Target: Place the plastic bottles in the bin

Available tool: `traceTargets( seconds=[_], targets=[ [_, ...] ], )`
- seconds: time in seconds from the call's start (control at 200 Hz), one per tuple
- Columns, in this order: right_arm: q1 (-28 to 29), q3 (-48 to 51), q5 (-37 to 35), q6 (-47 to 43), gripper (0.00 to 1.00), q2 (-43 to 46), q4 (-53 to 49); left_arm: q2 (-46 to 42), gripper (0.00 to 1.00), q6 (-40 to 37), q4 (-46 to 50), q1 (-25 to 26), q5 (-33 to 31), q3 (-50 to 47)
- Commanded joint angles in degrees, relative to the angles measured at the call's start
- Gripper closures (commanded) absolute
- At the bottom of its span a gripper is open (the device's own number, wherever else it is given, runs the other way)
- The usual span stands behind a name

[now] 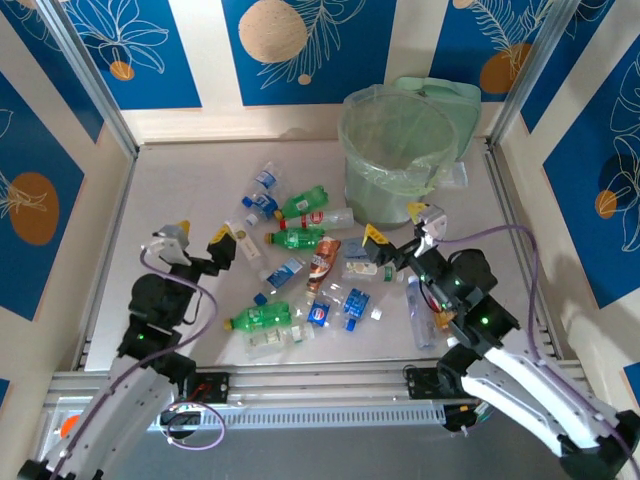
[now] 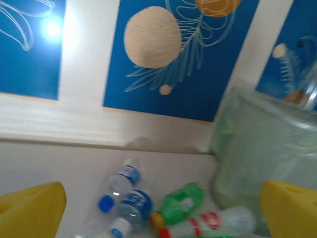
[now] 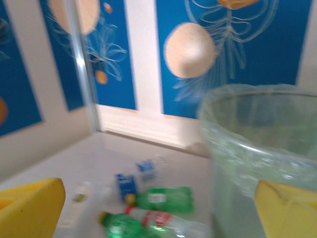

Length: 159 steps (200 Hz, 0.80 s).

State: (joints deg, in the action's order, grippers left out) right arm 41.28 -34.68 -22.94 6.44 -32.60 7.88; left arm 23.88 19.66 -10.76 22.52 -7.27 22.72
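Top external: bin (image 1: 398, 140) stands upright at the far right of the counter (image 1: 190, 180). A clear bag liner is folded over its rim and a flat pale-green lid (image 1: 445, 93) sits behind it. All bottles (image 1: 355, 303) lie on the counter, scattered in front of and left of the bin.

Nearest the bin, just front-left of its base: green bottle (image 1: 303, 203) and clear bottle with red label (image 1: 328, 217).

Further out from the bin:
- second green one (image 1: 297, 238)
- brown one (image 1: 323, 262)
- blue-labelled clear ones (image 1: 262, 195)
- third green one (image 1: 262, 317), farthest from the bin
- plain clear bottle (image 1: 415, 300), in front of the bin beside the right arm

Grippers: left gripper (image 1: 202, 233) is well left of the bin, jaws spread wide, holding nothing. The right gripper (image 1: 396, 222) is just in front of the bin, jaws also spread wide, empty.

Left wrist: blue labels and the red label show, but the print is too blurred to read.

Right wrist: the bin wall is close on the right with green bottles left of it. Their labels are unreadable.
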Motion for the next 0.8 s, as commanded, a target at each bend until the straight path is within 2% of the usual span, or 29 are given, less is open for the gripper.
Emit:
traceTargets(
  seconds=[0.0, 0.1, 0.16, 0.19, 0.27, 0.325, 0.405, 0.495, 0.57, 0.64, 0.7, 0.79],
  targets=[
    [7.5, -6.1, -10.1, 10.6, 0.01, -0.1, -17.1, -0.2, 0.01, 13.2, 25.8, 0.7, 5.9, 9.3],
    [6.4, -9.7, -3.8, 27.6, 0.01, 0.7, -30.0, 3.0, 0.01, 21.4, 42.5, 0.7, 9.3, 16.3],
    [3.6, -6.2, 8.6, 25.8, 0.01, 1.7, -24.5, 3.4, 0.01, 23.7, 43.3, 0.7, 12.6, 15.8],
    [2.6, -6.1, 10.6, 26.5, 0.01, 1.0, -25.1, 3.2, 0.01, 25.9, 41.9, 0.6, 14.4, 14.0],
    [3.3, -11.2, 4.2, 28.9, 0.01, -4.2, -36.3, 3.6, 0.01, 29.8, 35.5, 0.5, 18.7, 9.9],
    [5.5, -13.1, -4.6, 31.5, 0.01, -7.2, -43.2, 7.1, 0.01, 31.0, 34.5, 0.5, 20.8, 9.6],
    [7.4, -14.5, -11.1, 32.0, 0.00, -12.1, -50.2, 13.2, 0.01, 30.9, 32.3, 0.8, 25.2, 9.3],
    [9.1, -16.4, -18.3, 32.9, 0.01, -18.9, -56.7, 15.6, 0.01, 28.1, 33.8, 2.3, 21.6, 8.7],
    [10.2, -17.3, -15.4, 33.9, 0.01, -25.0, -57.5, 14.0, 0.01, 27.4, 35.4, 3.2, 17.6, 7.3],
    [12.7, -18.5, -17.2, 37.1, 0.01, -29.0, -58.9, 12.1, 0.01, 25.9, 38.5, 4.3, 13.2, 7.7],
    [13.1, -18.3, -13.9, 35.7, 0.01, -30.2, -55.1, 11.7, 0.01, 24.2, 43.7, 5.2, 6.9, 10.0],
    [12.7, -17.9, -7.2, 33.6, 0.02, -31.6, -46.1, 12.4, 0.01, 22.5, 47.3, 5.4, 1.6, 11.5]
  ],
)
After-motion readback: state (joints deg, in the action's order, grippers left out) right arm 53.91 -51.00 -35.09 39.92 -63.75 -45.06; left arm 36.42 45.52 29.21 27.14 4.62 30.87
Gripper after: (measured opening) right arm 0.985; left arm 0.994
